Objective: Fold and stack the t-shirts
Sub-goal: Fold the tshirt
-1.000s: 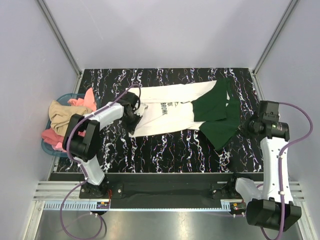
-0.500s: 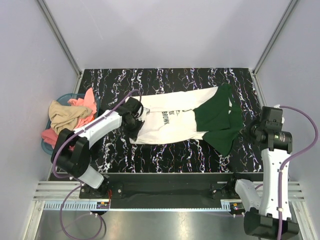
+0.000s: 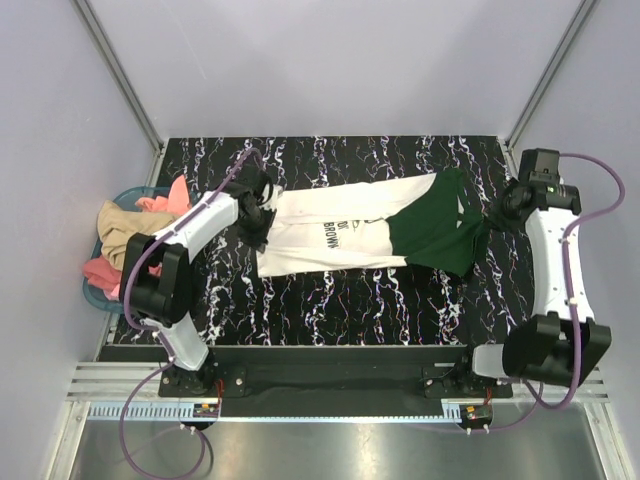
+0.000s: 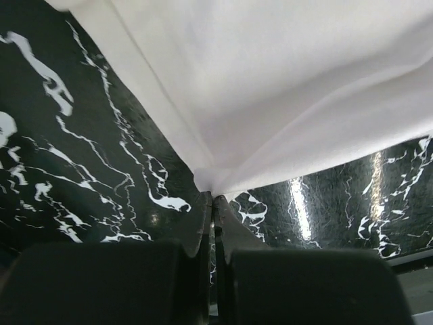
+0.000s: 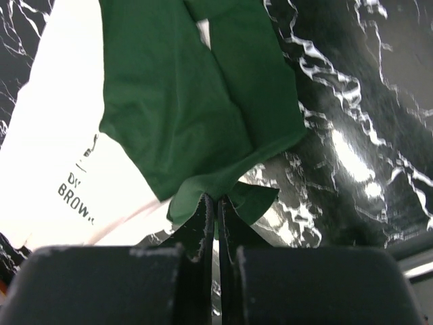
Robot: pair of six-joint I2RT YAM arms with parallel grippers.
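The cream-white t-shirt (image 3: 335, 230) with dark lettering lies stretched across the middle of the black marbled table (image 3: 330, 300). Its right end is dark green. My left gripper (image 3: 262, 215) is shut on the shirt's white left edge; the left wrist view shows the white cloth (image 4: 270, 88) pinched at the fingertips (image 4: 205, 203). My right gripper (image 3: 497, 215) is shut on the shirt's green right edge; the right wrist view shows green cloth (image 5: 183, 101) bunched between the fingertips (image 5: 203, 203), with the white part beside it.
A blue basket (image 3: 92, 290) with tan and pink clothes (image 3: 130, 235) sits off the table's left edge. Grey walls and metal posts enclose the table on three sides. The arm bases stand on a rail at the near edge.
Both grippers have moved toward the far side, dragging the shirt along. The right arm swung well back; the shirt's green end now lies flatter and further back.
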